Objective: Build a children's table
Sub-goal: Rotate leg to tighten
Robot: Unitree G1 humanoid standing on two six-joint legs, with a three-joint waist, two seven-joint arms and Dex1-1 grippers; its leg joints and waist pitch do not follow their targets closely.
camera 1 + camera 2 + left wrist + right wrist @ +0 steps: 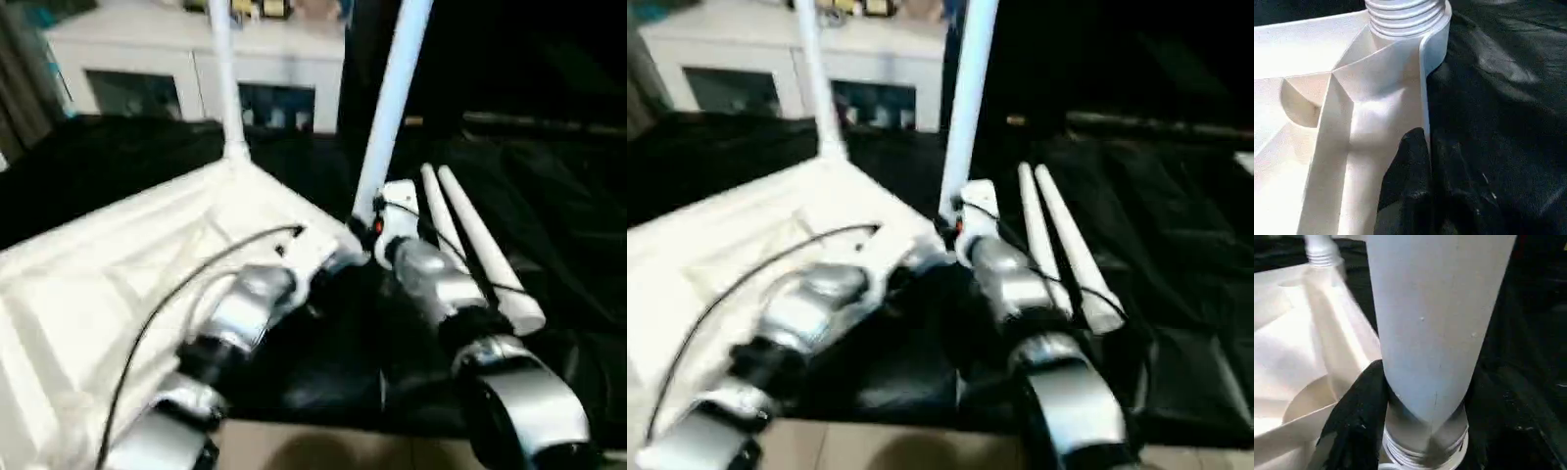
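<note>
The tabletop (108,284) lies upside down on the black-draped work table (549,225), its ribbed underside up, filling the robot's left half of the head views. One leg (223,78) stands upright in the far corner socket, and a second leg (392,98) rises at the near right corner, leaning slightly. The right gripper (1415,396) grasps this second leg low on its tube, just above the threaded end, its dark finger (1359,406) pressed to the side of the tube. The left gripper (1415,191) is clenched, its black fingers lying against the outer rim of the tabletop beside a threaded corner collar (1405,17); whether it pinches the rim or only braces it cannot be told. Two spare legs (480,245) lie side by side on the cloth just right of the right forearm. The parts look like hollow moulded plastic: probably light, stiff and smooth, so a leg would likely slip if pinched on its taper and is best held near the thick threaded end, where turning also gets most purchase. The tabletop should slide easily on cloth, so steadying its rim seems wise. The black drape is wrinkled and soft. Behind stands a white glass-door cabinet (186,69).
</note>
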